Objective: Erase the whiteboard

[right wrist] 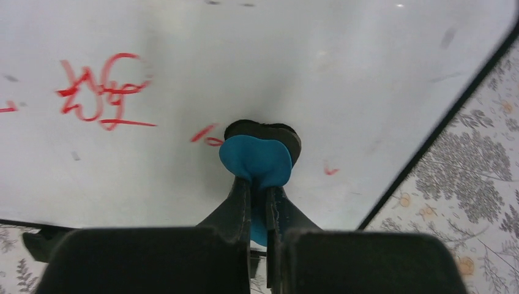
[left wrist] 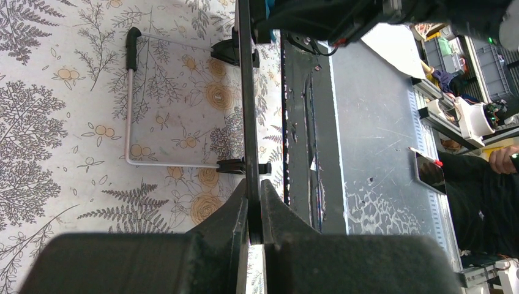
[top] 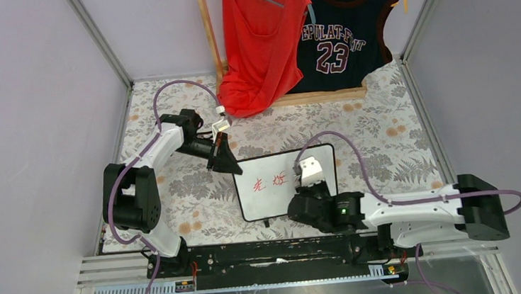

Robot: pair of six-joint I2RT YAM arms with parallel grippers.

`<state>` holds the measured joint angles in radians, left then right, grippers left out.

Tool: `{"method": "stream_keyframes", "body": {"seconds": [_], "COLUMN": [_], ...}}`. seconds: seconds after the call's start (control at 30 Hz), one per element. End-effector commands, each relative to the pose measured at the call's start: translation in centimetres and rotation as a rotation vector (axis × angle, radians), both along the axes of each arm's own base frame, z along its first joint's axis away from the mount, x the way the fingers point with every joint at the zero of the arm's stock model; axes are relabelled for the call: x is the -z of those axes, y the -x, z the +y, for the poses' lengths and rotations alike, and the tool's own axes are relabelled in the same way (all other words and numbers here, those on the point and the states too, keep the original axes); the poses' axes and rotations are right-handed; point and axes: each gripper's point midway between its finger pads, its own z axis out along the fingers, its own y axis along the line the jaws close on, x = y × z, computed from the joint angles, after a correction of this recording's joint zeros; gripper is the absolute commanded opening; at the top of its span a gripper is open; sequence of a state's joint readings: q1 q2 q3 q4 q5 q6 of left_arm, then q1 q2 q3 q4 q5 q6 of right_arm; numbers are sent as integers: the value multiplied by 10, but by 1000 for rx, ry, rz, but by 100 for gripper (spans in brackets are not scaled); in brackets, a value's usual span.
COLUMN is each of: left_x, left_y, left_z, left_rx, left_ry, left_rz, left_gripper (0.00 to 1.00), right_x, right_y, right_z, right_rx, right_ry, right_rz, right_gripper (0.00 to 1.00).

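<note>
The whiteboard (top: 277, 202) leans on the floral table with red characters (top: 259, 184) on its face. My left gripper (top: 225, 161) is shut on its upper left corner. In the left wrist view the black frame (left wrist: 247, 110) runs edge-on between the fingers of the left gripper (left wrist: 254, 191), and the wire stand (left wrist: 128, 110) shows behind it. My right gripper (right wrist: 258, 184) is shut on a blue eraser (right wrist: 256, 160), whose dark pad (right wrist: 264, 129) presses on the whiteboard (right wrist: 318, 67). The red characters (right wrist: 101, 86) lie left of the pad, with small red strokes (right wrist: 205, 135) beside it.
A wooden rack (top: 208, 30) at the back holds a red top (top: 259, 44) and a navy jersey (top: 343, 29). Grey walls close both sides. The arms' mounting rail (top: 274, 252) runs along the near edge.
</note>
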<state>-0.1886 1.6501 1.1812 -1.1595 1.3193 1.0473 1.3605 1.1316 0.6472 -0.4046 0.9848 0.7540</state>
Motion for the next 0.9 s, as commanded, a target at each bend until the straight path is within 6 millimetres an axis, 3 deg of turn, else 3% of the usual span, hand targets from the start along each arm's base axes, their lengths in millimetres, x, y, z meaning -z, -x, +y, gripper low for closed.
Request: {"method": "stream_keyframes", "body": {"seconds": [0.0,0.1,0.2,0.63,0.87], "left_x": [13,12,12,12,12], "left_y": [1,1,2,1,1], "left_z": [1,2,2,1,1], "left_rx": [38,36,37,38,38], "left_ry": [-55,-56,-55,-53,-54], "left_rz": [-65,-64,-65,-68,-68], "left_gripper": [0,0,0,0,0], "right_x": [-12,-13,-17,-12,-19], "right_y": [2,3,3,7,5], "right_z": [64,77,73,-46,-55], "right_rx": [-99,-117,-106,139,181], "right_ry": [-116,-113,-131,-75,-129], "right_rz": [8,6,-2,-55,-79], "right_gripper": [0,0,0,0,0]}}
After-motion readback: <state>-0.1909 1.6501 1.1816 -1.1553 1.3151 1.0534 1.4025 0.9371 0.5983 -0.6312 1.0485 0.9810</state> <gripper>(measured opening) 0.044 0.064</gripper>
